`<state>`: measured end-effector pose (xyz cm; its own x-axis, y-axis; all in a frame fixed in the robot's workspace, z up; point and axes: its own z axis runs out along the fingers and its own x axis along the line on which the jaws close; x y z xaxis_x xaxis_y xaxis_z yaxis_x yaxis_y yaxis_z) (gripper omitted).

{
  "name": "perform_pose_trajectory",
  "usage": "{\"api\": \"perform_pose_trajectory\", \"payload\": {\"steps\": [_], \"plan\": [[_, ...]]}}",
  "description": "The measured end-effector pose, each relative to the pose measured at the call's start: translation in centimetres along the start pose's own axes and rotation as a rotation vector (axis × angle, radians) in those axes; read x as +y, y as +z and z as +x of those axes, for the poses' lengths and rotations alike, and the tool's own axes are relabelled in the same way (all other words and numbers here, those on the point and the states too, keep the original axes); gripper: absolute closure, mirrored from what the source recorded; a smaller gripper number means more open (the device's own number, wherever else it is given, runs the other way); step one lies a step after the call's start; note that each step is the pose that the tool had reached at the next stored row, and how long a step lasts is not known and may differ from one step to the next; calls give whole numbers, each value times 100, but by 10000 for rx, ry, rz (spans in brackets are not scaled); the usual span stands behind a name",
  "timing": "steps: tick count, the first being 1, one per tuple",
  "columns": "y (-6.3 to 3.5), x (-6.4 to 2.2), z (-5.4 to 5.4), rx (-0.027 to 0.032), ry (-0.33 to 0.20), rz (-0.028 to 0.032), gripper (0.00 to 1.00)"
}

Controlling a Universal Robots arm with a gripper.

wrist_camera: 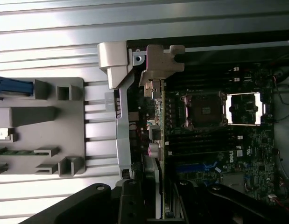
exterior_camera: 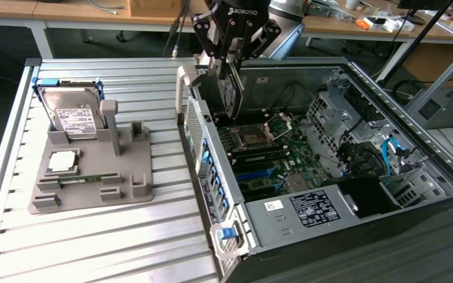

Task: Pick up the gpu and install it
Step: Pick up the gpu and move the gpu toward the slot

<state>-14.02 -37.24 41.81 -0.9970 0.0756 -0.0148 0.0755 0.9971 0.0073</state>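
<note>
My gripper [exterior_camera: 230,62] is shut on the gpu [exterior_camera: 233,94], a dark flat card that hangs on edge below the fingers. It is held above the open computer case [exterior_camera: 415,147], close to the case's rear wall [exterior_camera: 197,127] and above the motherboard [exterior_camera: 270,168]. In the wrist view the gpu [wrist_camera: 155,184] is seen edge-on as a thin silvery strip between the black fingers [wrist_camera: 130,203]. It lies along the board's rear edge, beside the processor socket [wrist_camera: 202,109]. The card touches no slot yet.
A grey holder tray [exterior_camera: 92,194] on the slatted metal table at the exterior view's left carries a hard drive [exterior_camera: 73,115], a processor chip [exterior_camera: 61,160] and a green memory stick [exterior_camera: 85,177]. Inside the case are a drive cage [exterior_camera: 341,118], blue cables [exterior_camera: 391,150] and a power supply [exterior_camera: 313,207].
</note>
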Motion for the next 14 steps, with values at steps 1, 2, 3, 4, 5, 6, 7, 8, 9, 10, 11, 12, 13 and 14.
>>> {"api": "perform_pose_trajectory", "payload": {"steps": [1,2,3,4,5,6,7,8,9,10,11,12,13,14], "plan": [[0,1,-10,0,0,-1,70],[0,2,-20,1,1,0,70],[0,2,-31,2,1,0,70],[0,3,-38,2,1,1,70],[1,3,-48,2,0,0,70],[1,4,-57,1,0,0,70],[1,5,-78,1,0,0,70],[2,6,-88,1,0,0,70],[1,7,-98,2,0,0,70],[2,8,-108,2,-1,0,70],[2,8,-116,2,0,0,70],[2,9,-125,2,0,0,70],[2,9,-134,2,0,0,70],[2,10,-143,2,0,0,70]]}}
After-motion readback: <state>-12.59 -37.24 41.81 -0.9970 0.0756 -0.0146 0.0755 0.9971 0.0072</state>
